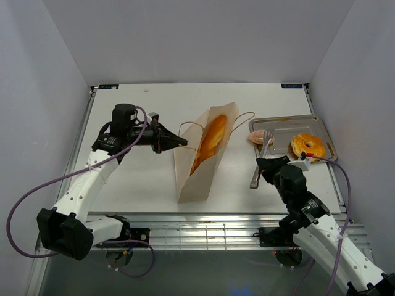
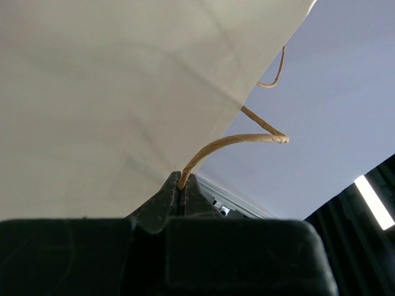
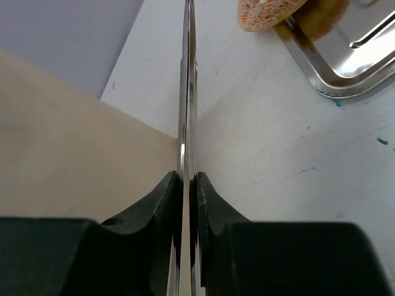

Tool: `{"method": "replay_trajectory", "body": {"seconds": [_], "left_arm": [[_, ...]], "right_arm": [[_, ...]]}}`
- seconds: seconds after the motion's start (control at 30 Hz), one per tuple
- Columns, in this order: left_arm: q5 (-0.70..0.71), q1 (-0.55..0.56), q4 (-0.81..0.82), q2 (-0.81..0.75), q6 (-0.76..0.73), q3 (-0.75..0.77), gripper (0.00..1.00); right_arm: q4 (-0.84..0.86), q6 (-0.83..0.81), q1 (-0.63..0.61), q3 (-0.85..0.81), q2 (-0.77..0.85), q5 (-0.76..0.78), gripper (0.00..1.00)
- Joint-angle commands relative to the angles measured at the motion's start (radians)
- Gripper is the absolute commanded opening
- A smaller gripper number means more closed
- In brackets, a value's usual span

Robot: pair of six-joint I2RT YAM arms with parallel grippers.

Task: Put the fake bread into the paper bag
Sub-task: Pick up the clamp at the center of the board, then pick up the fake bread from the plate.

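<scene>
Pinching cord handle [image 2: 228, 143] of paper bag [image 1: 192, 182] in left gripper [image 1: 184, 143], clamping thin tongs [image 3: 187, 92] in right gripper [image 3: 188, 185]. Risking tongs twisting loose, cord slipping free.

Lab robot cell.
I see plain grey panels [image 1: 185, 37] boxing in my white table [image 1: 139, 182], aluminium rails [image 1: 203, 237] along its near edge.

Pinkish bun [image 3: 265, 13] partly beyond top edge
</scene>
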State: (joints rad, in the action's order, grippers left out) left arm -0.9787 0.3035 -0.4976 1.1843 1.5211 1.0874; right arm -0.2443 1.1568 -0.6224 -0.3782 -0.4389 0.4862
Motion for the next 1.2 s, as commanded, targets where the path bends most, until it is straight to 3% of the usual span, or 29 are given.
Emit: {"method": "replay_trajectory", "body": {"seconds": [0.0, 0.27, 0.47, 0.6, 0.77, 0.83, 1.17], "left_arm": [[-0.061, 0.005, 0.042, -0.014, 0.01, -0.009, 0.0], [-0.098, 0.003, 0.071, 0.006, 0.017, -0.02, 0.0], [-0.112, 0.003, 0.113, 0.024, 0.039, -0.02, 0.0], [-0.121, 0.003, 0.145, 0.024, 0.059, -0.034, 0.0], [-0.141, 0.003, 0.171, 0.023, 0.076, -0.052, 0.0], [-0.15, 0.003, 0.186, 0.023, 0.083, -0.067, 0.0], [-0.186, 0.017, 0.226, 0.106, 0.082, -0.046, 0.0]], "right_arm": [[-0.043, 0.07, 0.127, 0.047, 0.017, -0.204, 0.08], [0.062, 0.153, 0.335, 0.2, 0.095, -0.326, 0.11], [0.054, 0.236, 0.51, 0.274, 0.291, -0.435, 0.13], [0.053, 0.355, 0.529, 0.335, 0.394, -0.42, 0.14], [0.037, 0.429, 0.529, 0.343, 0.43, -0.359, 0.22], [0.016, 0.445, 0.529, 0.334, 0.428, -0.339, 0.31], [-0.056, 0.558, 0.529, 0.361, 0.52, -0.213, 0.45]]}}
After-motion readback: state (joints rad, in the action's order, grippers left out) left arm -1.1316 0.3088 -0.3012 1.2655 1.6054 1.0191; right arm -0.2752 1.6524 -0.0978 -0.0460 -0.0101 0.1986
